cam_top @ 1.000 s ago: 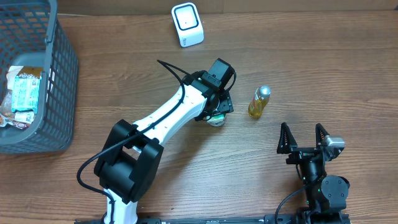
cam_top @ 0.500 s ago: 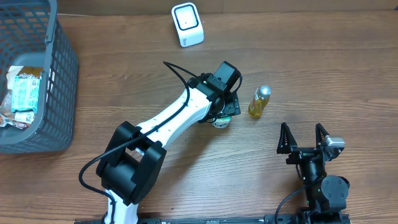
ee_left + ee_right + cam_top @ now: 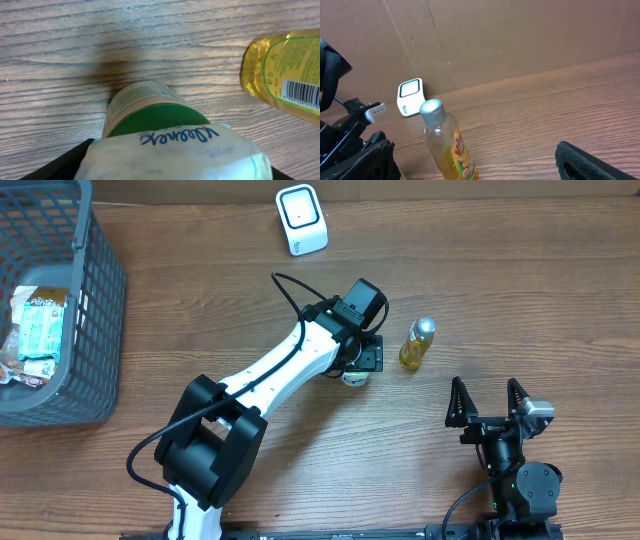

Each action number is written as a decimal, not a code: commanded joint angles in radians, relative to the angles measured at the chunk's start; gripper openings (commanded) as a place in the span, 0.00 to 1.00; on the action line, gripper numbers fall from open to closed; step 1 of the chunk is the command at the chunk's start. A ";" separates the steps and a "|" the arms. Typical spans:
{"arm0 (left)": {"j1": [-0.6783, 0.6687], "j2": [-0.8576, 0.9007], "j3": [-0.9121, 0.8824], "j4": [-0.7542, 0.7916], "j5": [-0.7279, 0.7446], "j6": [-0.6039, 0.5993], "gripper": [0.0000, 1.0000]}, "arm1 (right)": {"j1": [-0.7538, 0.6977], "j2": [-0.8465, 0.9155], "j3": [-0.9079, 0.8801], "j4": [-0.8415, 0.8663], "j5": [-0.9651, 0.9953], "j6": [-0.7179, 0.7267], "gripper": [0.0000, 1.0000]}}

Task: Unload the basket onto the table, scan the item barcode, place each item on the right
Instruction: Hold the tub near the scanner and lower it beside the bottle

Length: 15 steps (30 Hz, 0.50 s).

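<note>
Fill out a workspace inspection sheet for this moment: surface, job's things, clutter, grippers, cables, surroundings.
Surface: wood-grain table.
Job's things: white scanner near the far edge; tissue pack between the left fingers, with a green-lidded jar just beyond it; yellow bottle upright beside them, its barcode facing the left wrist camera.
Clutter: grey basket at the left edge, holding packets.
Grippers: left gripper appears closed on the tissue pack; right gripper open, empty.
Cables: black cable looping above the left arm.
Surroundings: cardboard wall behind the table.

Tissue pack [image 3: 170,155] cut by bottom edge, bottle [image 3: 280,70] cropped right
</note>
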 commanded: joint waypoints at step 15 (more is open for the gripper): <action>-0.038 -0.014 -0.003 0.032 -0.002 -0.289 0.76 | -0.004 -0.008 -0.010 0.006 -0.002 -0.004 1.00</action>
